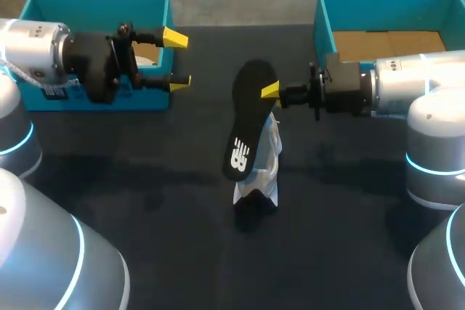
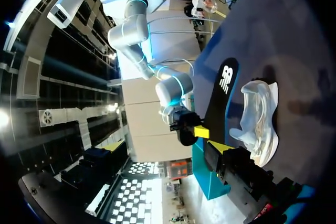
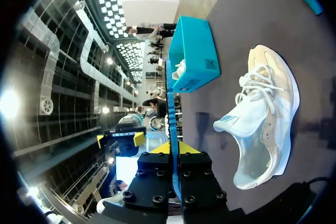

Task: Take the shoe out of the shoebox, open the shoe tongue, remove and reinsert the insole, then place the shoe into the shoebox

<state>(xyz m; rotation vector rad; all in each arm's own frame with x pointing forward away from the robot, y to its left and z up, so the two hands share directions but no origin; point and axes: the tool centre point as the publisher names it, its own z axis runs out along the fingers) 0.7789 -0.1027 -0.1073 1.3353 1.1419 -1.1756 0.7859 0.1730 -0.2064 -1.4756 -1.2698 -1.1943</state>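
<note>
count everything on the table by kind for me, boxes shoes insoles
shoeboxes: 2, the left shoebox and the right shoebox, both teal
shoes: 2, the white shoe on the table and what looks like a second white shoe inside the left shoebox
insoles: 1, the black insole, out of the shoe
total: 5

insole (image 1: 247,114) – matt black, smooth, foam-like. shoe (image 3: 265,114) – pale woven cloth, thin, faintly sheer, cord laces. table (image 1: 145,201) matt black. shoebox (image 1: 378,9) teal card, brown inside. left arm (image 1: 33,49) shell glossy.
</note>
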